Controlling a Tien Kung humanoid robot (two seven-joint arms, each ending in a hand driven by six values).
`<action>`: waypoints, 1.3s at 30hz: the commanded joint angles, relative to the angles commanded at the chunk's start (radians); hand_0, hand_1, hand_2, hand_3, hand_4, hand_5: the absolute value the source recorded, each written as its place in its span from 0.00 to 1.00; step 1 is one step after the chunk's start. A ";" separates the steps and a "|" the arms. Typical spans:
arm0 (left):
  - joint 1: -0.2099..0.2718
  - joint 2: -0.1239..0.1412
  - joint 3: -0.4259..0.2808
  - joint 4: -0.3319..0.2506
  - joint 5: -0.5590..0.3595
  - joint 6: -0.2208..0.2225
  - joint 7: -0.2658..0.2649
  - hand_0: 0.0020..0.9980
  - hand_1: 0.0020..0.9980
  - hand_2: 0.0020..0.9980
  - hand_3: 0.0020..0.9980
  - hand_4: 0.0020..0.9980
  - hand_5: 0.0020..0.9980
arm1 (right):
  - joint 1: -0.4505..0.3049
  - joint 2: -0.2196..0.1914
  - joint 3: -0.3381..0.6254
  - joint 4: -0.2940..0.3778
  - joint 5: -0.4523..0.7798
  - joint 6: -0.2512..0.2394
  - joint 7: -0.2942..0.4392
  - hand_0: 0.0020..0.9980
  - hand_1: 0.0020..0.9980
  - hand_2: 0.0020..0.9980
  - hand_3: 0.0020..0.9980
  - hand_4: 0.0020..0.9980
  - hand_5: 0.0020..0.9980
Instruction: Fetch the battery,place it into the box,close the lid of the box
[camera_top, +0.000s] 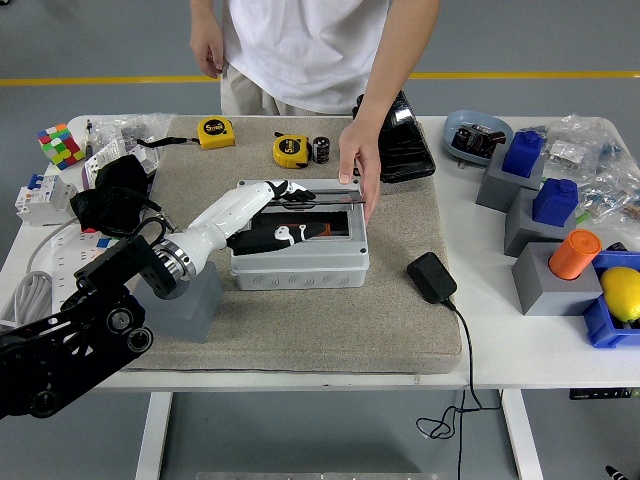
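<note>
Battery (322, 231), orange, lies inside the grey box (300, 264) with its long axis running left to right, directly under the left hand (277, 205), which reaches in from the left. That hand's white fingers (296, 193) rest uncurled along the tinted lid (315, 201), gripping nothing I can make out. At the box's right side, a person's hand (360, 168) steadies it, and the lid still stands open.

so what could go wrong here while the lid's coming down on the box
The left hand has fingers over the open box, under the clear lid, so they could get pinched. The person's hand holds the box's right side and may be caught too. The orange battery might be nudged askew.
</note>
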 joint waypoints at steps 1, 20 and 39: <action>0.004 0.000 -0.006 -0.002 -0.001 -0.002 0.001 0.72 0.77 0.74 0.77 1.00 1.00 | 0.000 0.000 0.000 0.000 0.000 0.000 0.000 0.64 0.67 0.67 0.55 0.99 0.39; 0.066 0.015 -0.081 -0.074 -0.038 -0.004 -0.020 0.70 0.76 0.74 0.76 1.00 1.00 | -0.003 -0.003 -0.005 0.000 0.001 0.003 -0.002 0.64 0.67 0.67 0.55 0.99 0.39; 0.170 -0.035 -0.436 -0.038 -0.041 0.029 -0.090 0.70 0.75 0.73 0.74 1.00 1.00 | -0.002 -0.002 0.000 0.002 -0.001 -0.001 0.002 0.64 0.67 0.67 0.55 0.99 0.39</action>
